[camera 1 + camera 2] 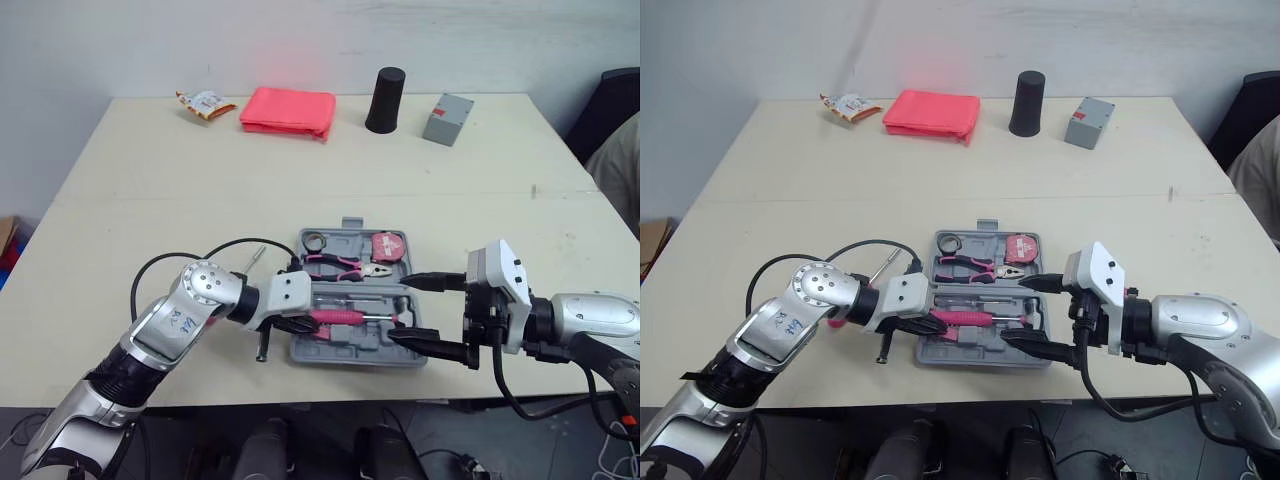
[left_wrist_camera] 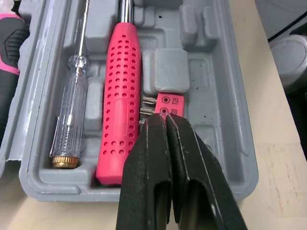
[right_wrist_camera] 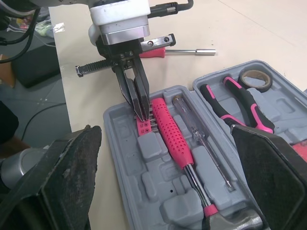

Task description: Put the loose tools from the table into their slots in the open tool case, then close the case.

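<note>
The left claw point(image 3: 141, 112) is clenched, its tips down on the small pink bit strip point(image 2: 169, 103) in the near tray of the tool case point(image 3: 110, 120), just beside the pink perforated handle point(image 2: 122, 96). Whether it pinches the strip or merely presses it is hard to tell. The one loose driver point(image 3: 184, 51) lies on the tabletop point(image 1: 200, 170) behind this claw, outside the case wall, with its long axis roughly across the claw's reach. The left arm is plainly nearer. The right claw point(image 1: 400, 310) hangs released, spread wide at the case's opposite end.
</note>
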